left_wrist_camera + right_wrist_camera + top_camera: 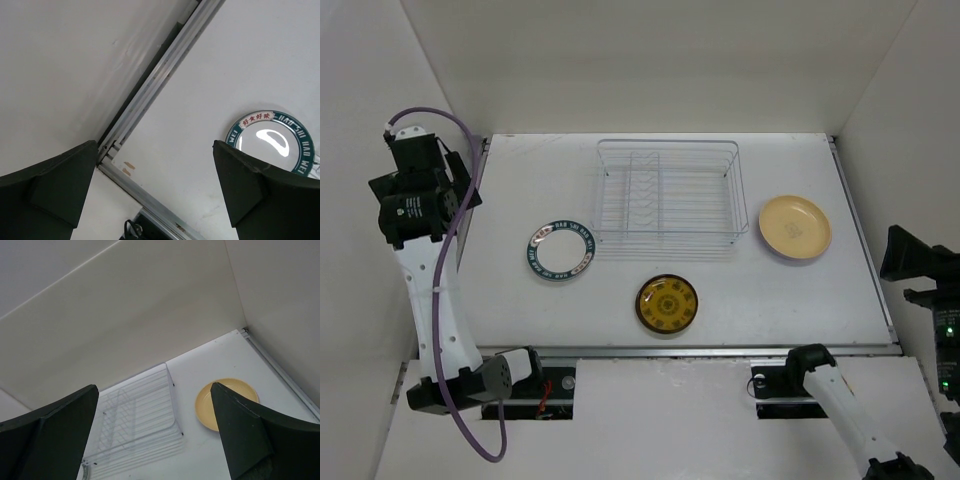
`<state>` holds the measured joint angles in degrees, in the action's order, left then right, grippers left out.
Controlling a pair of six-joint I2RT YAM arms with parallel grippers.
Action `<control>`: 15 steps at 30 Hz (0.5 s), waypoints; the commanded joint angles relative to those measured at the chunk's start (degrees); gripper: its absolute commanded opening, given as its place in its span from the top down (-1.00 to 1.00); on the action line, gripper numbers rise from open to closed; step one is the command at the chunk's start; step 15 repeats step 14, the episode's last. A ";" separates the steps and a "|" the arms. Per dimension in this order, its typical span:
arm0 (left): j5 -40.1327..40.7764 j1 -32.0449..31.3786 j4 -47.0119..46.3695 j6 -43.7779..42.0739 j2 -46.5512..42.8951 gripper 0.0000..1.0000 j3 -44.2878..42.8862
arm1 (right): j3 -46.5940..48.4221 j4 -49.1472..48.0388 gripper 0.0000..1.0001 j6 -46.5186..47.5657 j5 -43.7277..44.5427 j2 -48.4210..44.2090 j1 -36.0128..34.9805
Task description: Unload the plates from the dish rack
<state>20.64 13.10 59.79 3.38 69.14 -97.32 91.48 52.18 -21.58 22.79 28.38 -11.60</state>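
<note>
The dish rack [667, 200] stands at the back middle of the table with no plate in it; it also shows in the right wrist view [137, 422]. The teal-rimmed white plate [561, 250] lies flat to its left and shows in the left wrist view [272, 140]. The dark brown plate with yellow pattern [667, 303] lies in front of the rack. The tan plate [795, 226] lies to its right and shows in the right wrist view [225, 402]. My left gripper [155, 185] is open and empty, high over the table's left edge. My right gripper [152, 432] is open and empty, raised at the far right. No sunburst or lilac plate is in view.
White walls close in the table on the left, back and right. A metal rail [165, 75] runs along the table's left edge, and another [690, 351] along the front. My left arm [430, 300] rises at the left; my right arm [920, 265] shows in part at the lower right.
</note>
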 commanded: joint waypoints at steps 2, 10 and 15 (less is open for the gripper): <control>-1.83 -0.18 -0.99 2.51 -1.55 -1.00 -3.32 | 3.61 6.78 -1.00 -3.03 -0.55 -3.67 0.26; -4.47 -0.18 -1.61 0.67 -9.99 -1.00 4.59 | 5.64 11.54 -1.00 -3.55 -1.07 -7.20 0.26; -5.78 -0.18 -1.61 0.67 -14.03 -1.00 7.58 | 6.16 14.52 -1.00 -5.74 -1.08 -9.57 0.26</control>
